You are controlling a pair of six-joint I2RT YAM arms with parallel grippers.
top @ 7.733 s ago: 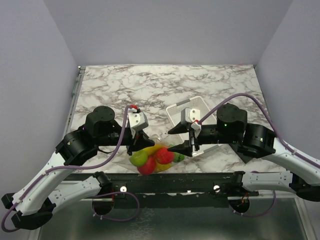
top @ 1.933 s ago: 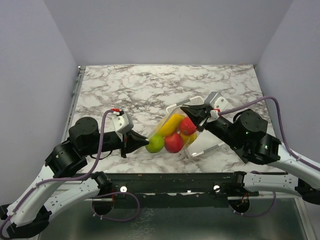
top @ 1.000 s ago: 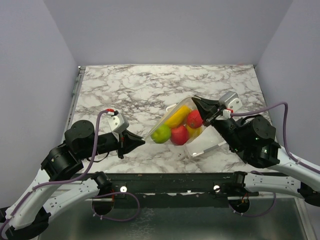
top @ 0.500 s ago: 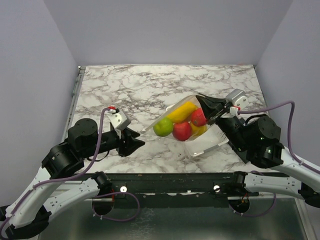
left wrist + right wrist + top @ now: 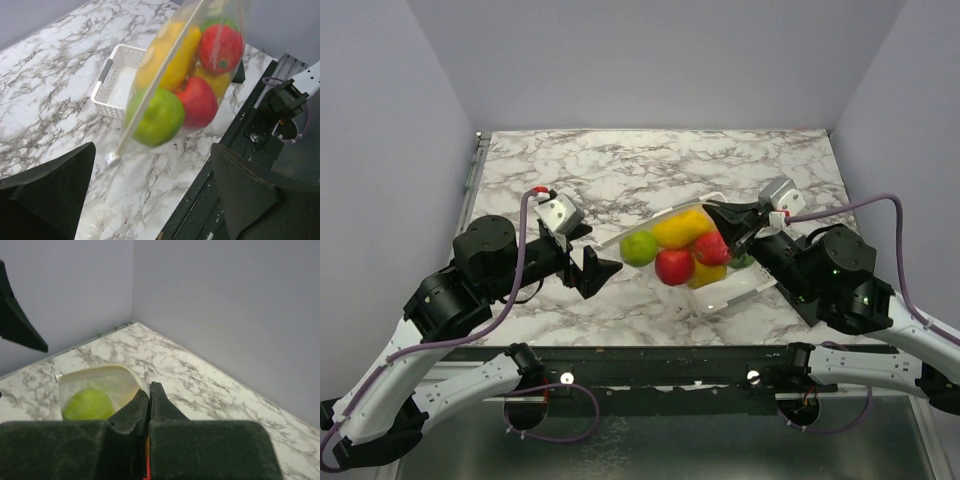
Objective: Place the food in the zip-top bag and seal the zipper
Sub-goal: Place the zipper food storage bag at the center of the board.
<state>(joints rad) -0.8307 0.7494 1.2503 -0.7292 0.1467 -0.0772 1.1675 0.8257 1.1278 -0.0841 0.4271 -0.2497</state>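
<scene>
The zip-top bag (image 5: 672, 243) hangs above the table with the food inside: a light green fruit (image 5: 638, 248), a yellow one (image 5: 678, 229) and red ones (image 5: 673, 266). My right gripper (image 5: 715, 222) is shut on the bag's upper right corner, and its fingertips (image 5: 151, 390) pinch the plastic edge. My left gripper (image 5: 592, 258) stands open just left of the bag's low end and touches nothing. In the left wrist view the zipper (image 5: 149, 95) runs as a straight strip down to a small white slider (image 5: 112, 160). The bag (image 5: 185, 85) hangs beyond the open left gripper (image 5: 150, 200).
A white slotted basket (image 5: 745, 287) sits on the marble table under and to the right of the bag; the basket (image 5: 112, 82) looks empty. The table's black front rail (image 5: 650, 360) runs close below the grippers.
My left gripper has opened wide and let go of the bag's low end. The bag now hangs from the right gripper alone, higher than before.
</scene>
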